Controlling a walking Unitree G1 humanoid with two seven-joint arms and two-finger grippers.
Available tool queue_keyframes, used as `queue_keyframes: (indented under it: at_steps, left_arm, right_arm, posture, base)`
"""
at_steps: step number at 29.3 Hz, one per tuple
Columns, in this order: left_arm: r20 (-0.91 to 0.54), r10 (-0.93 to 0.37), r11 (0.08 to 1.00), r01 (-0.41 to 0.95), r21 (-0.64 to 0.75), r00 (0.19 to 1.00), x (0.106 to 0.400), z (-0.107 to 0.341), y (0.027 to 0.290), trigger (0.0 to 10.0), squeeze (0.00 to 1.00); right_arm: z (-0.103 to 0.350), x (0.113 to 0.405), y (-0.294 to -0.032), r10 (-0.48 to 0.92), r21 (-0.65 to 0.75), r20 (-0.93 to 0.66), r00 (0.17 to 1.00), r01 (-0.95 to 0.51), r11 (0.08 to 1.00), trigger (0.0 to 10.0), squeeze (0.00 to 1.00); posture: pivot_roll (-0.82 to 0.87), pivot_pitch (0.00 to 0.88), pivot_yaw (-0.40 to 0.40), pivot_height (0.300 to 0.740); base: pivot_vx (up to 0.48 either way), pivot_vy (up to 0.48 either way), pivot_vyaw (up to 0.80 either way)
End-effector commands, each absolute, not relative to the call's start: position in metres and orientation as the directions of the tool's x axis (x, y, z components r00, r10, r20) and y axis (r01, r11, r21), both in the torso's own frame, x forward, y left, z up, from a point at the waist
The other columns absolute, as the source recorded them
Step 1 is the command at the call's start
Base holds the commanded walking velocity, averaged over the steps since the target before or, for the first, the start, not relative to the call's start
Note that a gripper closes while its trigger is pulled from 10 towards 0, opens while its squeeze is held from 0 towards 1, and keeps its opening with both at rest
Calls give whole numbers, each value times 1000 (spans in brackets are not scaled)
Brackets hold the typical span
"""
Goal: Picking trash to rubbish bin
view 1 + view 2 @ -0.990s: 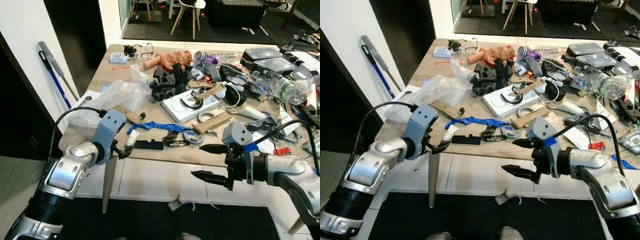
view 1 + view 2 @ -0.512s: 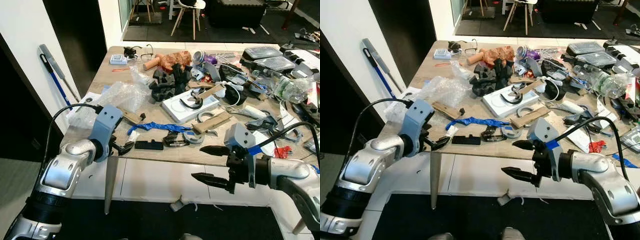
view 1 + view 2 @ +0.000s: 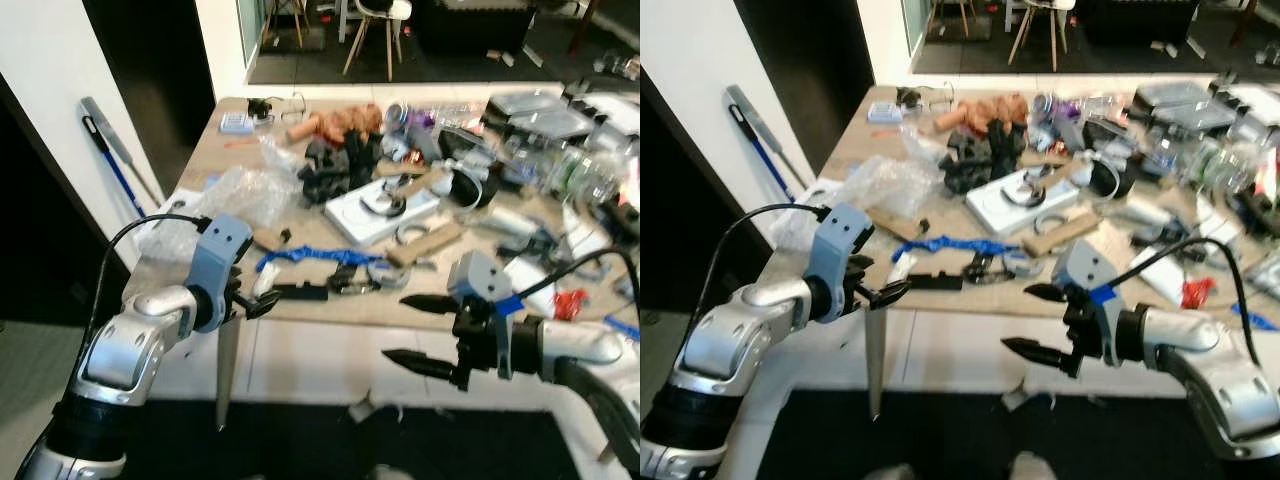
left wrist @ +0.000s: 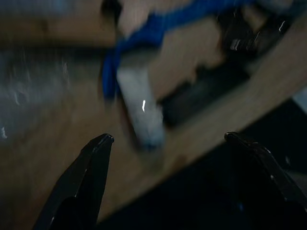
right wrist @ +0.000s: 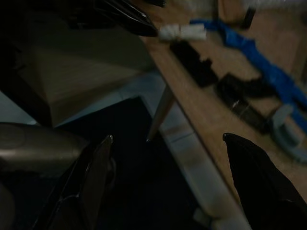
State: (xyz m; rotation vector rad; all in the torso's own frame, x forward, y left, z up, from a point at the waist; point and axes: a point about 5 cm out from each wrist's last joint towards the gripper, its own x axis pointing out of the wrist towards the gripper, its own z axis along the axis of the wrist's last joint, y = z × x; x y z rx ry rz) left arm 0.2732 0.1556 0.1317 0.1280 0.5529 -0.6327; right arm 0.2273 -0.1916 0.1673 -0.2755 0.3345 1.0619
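Observation:
A small white roll lies near the wooden table's front left edge, beside a blue tape strip and a flat black piece. My left gripper hovers open at that edge, just short of the white roll, which sits ahead between its spread fingers. Crumpled clear plastic lies behind the left arm. My right gripper hangs open in front of the table edge, above its top, with nothing in it. The right wrist view shows the roll and blue strip.
The table is crowded with clutter: a white tray, dark foam pieces, plastic bottles, wooden scraps. A blue-handled tool leans on the left wall. A tapered table leg stands below the left gripper. Chairs stand beyond.
My left gripper has edged right and forward toward the white roll at the table edge. The right gripper stays open at about the same place. The view has shifted slightly and blurred.

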Motion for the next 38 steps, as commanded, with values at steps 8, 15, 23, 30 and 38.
queue_keyframes:
  at_steps: [8,15,23,30,38]
  left_arm:
    - [-499,-495,822,570,-1,712,274,155,172,10000,0]
    - [-399,-519,830,556,-26,756,286,170,161,10000,0]
    - [-491,-569,769,639,-34,659,279,151,142,10000,0]
    - [-509,-587,746,665,-38,629,277,141,133,10000,0]
    - [-509,-577,750,661,-20,639,277,147,137,10000,0]
  right_arm:
    - [179,213,-179,829,-62,-403,388,-915,398,10000,0]
    - [190,226,-171,840,-105,-377,391,-919,381,10000,0]
    - [186,232,-160,842,-115,-351,409,-911,395,10000,0]
    - [185,237,-158,838,-132,-344,424,-905,403,10000,0]
    - [187,241,-159,824,-156,-347,448,-894,420,10000,0]
  posture:
    - [-90,156,91,740]
    - [-85,133,91,740]
    - [-83,79,124,740]
    - [-78,62,131,740]
    - [-76,85,146,740]
  base:
    - [0,0,0]
    - [0,0,0]
    - [0,0,0]
    - [0,0,0]
    - [0,0,0]
